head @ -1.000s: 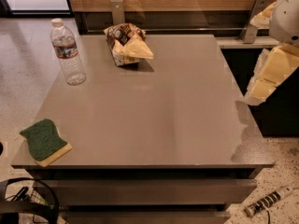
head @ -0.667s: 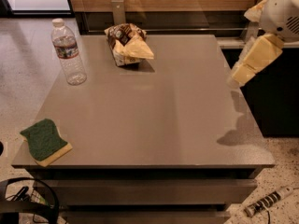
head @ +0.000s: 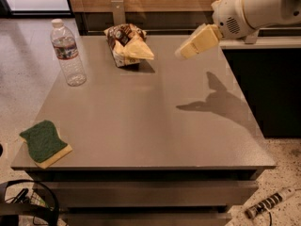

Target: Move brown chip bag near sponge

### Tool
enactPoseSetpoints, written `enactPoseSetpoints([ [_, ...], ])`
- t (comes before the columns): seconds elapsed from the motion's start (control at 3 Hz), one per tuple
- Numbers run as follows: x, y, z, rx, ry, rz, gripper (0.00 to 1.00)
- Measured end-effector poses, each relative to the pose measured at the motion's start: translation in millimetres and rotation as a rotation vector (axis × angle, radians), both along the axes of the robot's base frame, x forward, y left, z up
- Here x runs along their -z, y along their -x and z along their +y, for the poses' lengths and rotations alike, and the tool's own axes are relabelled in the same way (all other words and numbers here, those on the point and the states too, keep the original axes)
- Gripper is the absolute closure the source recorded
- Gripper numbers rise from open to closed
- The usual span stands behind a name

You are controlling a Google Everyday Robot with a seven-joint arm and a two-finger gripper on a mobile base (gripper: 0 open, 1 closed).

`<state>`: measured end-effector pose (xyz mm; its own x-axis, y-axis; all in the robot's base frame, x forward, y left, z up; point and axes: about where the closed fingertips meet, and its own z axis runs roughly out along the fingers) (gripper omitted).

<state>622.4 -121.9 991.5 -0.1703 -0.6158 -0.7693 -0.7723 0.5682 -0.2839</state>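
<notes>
Cream hand hung above grey table, right of crumpled dark-brown foil chip bag, probably lined up for a grasp. Grip state: open, empty. Flat green-and-yellow sponge sat at near-left corner.

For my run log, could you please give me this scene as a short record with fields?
table: grey, flat top
bag: far edge, near the middle, crumpled
sponge: near left corner, green side up
bottle: far left, upright, left of bag
claw: in the air over the table's far right, right of bag, apart from it
task status: bag and sponge at opposite ends, bag not yet grasped
</notes>
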Motion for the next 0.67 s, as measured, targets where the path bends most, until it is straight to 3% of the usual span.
enactPoseSetpoints([
  [0.33,-4.5,-30.6,34.6,0.047,-0.01,-0.03,0.0],
  [0.67,-4.5,-30.6,34.6,0.047,-0.01,-0.03,0.0],
])
